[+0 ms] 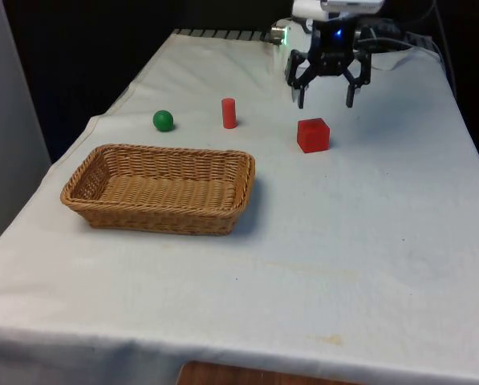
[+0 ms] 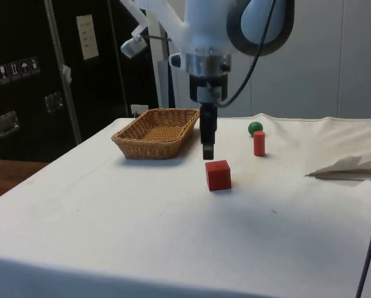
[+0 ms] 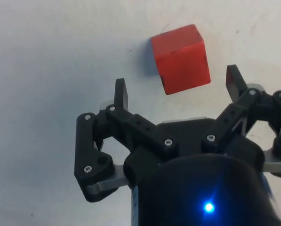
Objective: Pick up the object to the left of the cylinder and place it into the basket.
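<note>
A green ball lies on the white cloth to the front view's left of an upright red cylinder. In the side view the green ball sits just behind the red cylinder. The wicker basket stands nearer the camera in the front view, with nothing in it. My gripper hangs open above the cloth, a little behind a red cube and well to the front view's right of the cylinder. In the wrist view the red cube lies just beyond my gripper, whose fingers hold nothing.
The basket stands at the far left of the cloth in the side view, the red cube in the middle. A fold of white cloth rises at the side view's right. The table edge runs close along the basket's left in the front view.
</note>
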Available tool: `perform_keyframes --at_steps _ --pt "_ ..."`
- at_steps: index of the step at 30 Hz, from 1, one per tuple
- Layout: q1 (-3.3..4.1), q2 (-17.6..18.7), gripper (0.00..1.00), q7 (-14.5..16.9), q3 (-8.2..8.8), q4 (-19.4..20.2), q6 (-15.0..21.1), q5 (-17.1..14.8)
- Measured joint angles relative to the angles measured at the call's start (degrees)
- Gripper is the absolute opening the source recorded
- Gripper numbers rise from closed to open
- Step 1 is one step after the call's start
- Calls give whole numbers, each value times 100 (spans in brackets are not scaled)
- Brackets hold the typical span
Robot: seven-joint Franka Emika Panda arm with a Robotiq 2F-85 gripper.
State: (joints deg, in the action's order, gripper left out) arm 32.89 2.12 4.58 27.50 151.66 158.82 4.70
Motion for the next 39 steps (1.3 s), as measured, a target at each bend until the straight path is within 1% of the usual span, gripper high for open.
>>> perform_keyframes --at_steps 6,7,8,13,20,23,39 --pt "0 264 100 321 0 6 126 -241" --pt "0 264 100 321 0 6 126 -241" --pt "0 350 100 413 0 17 201 -304" --pt "0 619 100 607 -34 46 418 -464" --pt "-6 900 100 739 -57 52 630 -556" --pt "-29 997 100 814 -57 34 682 -561" --pt "-34 1134 100 859 -63 6 682 -561"
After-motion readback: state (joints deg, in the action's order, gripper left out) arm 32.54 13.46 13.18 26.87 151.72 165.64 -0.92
